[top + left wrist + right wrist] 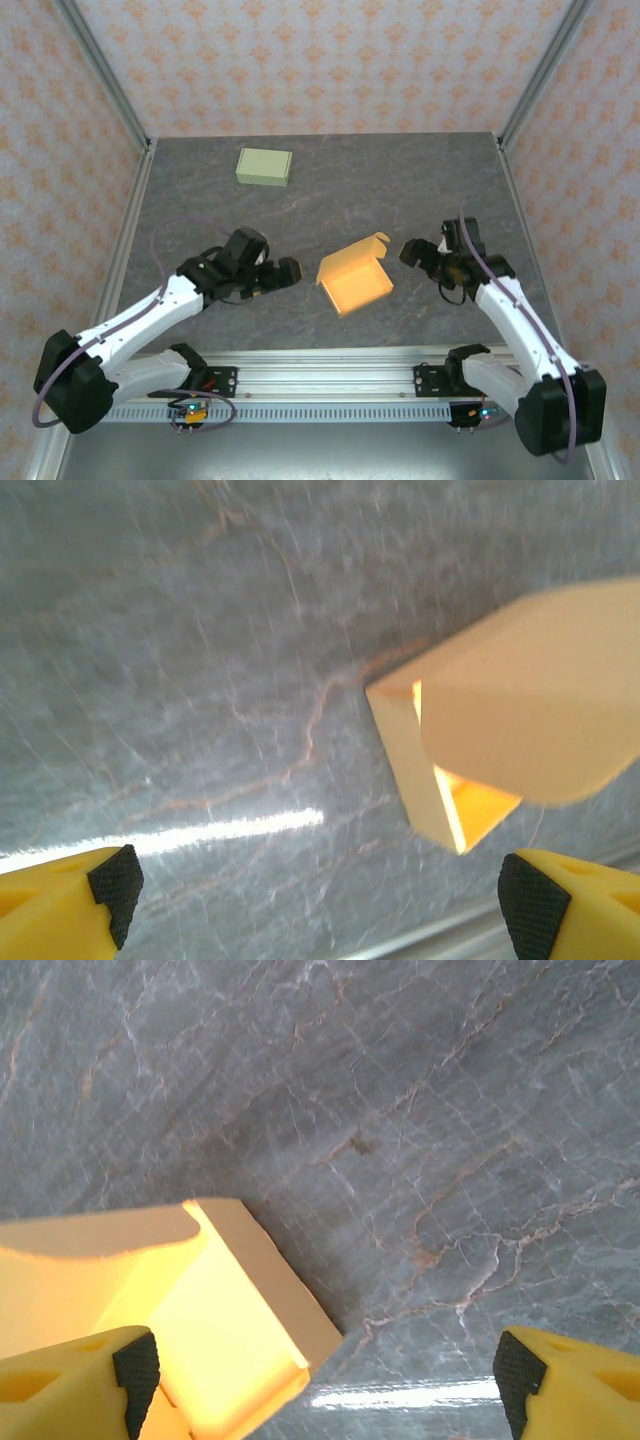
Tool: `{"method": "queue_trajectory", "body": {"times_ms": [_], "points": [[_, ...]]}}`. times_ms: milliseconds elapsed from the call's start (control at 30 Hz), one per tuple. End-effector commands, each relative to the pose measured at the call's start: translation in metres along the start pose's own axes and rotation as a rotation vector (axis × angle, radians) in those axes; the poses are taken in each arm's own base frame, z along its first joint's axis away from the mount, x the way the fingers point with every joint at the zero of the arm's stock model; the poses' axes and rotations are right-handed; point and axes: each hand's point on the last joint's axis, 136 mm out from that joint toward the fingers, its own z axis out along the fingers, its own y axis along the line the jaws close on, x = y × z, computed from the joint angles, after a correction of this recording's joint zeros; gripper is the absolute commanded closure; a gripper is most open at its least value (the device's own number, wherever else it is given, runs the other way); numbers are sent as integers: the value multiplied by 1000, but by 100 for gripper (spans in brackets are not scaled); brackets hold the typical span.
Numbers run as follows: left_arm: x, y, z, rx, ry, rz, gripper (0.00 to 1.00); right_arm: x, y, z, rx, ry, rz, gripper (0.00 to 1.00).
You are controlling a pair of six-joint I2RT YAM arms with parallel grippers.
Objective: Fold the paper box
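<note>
1. The orange paper box (355, 281), partly folded with its top open, lies near the middle of the dark grey marbled table (200, 200). It is turned at an angle to the table's edges and sits between the two grippers.
2. The left gripper (289, 270) hangs just beside the box's left wall, apart from it. Its jaws stand wide and hold nothing. In the left wrist view its black pads (117, 878) sit at the lower corners, with bare table between them and the box's raised wall ahead to the right.
3. The right gripper (411, 250) is near the box's far right corner, where a small flap stands up, and a narrow gap of table separates them. Its jaws are also wide and empty. In the right wrist view a corner of the box lies close to the left finger, not touching it.
4. Bare table stretches beyond the box, and to the outer side of each arm.
5. A pale green flat rectangular box (265, 166) rests near the far edge, left of centre, well apart from everything else.
6. Patterned walls (320, 60) and slanting aluminium posts (105, 70) bound the far and side edges. A silver aluminium rail (330, 365) carrying the arm bases runs along the near edge.
</note>
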Motion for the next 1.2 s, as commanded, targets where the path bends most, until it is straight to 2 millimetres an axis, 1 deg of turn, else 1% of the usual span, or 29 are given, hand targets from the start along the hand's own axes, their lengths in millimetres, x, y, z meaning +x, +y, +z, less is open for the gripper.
{"method": "queue_trajectory", "body": {"times_ms": [0,33,67,100,167,233,300,400,467,533,600,733,800,833,967,1033,1067,1167], "points": [[1,-31,-9,147,-39,105,5,-6,28,-6,-126,-12,-131,15],[1,-40,-13,185,-53,139,5,-3,38,-7,-171,25,-168,20],[1,-47,-16,210,-68,169,6,0,43,-5,-191,61,-196,25],[0,-52,-18,221,-79,193,7,1,46,-3,-203,84,-215,27],[-4,-61,-20,229,-99,239,8,-1,53,3,-229,93,-240,27],[-9,-64,-15,203,-109,272,9,-5,60,7,-239,72,-267,27],[-11,-72,-7,198,-102,294,10,-11,67,10,-225,41,-311,26],[-7,-89,7,193,-79,334,12,-16,78,16,-228,25,-356,26],[-4,-100,11,177,-83,371,14,-18,84,19,-235,23,-385,26],[-6,-105,13,144,-98,382,16,-21,87,22,-233,16,-401,27],[-13,-104,15,102,-121,362,20,-21,89,23,-237,15,-420,29],[-29,-90,18,-14,-183,305,33,-21,95,25,-254,11,-454,34],[-35,-86,18,-41,-212,285,40,-20,94,32,-235,24,-462,37],[-36,-85,18,-50,-219,281,44,-21,94,35,-227,23,-467,38],[-39,-82,21,-85,-218,284,54,-21,98,45,-234,32,-470,43],[-40,-81,23,-103,-217,288,59,-22,100,48,-240,32,-475,45],[-41,-80,23,-114,-218,292,61,-22,102,48,-245,35,-481,46],[-42,-79,27,-136,-209,313,62,-22,105,49,-251,41,-495,47]]}}
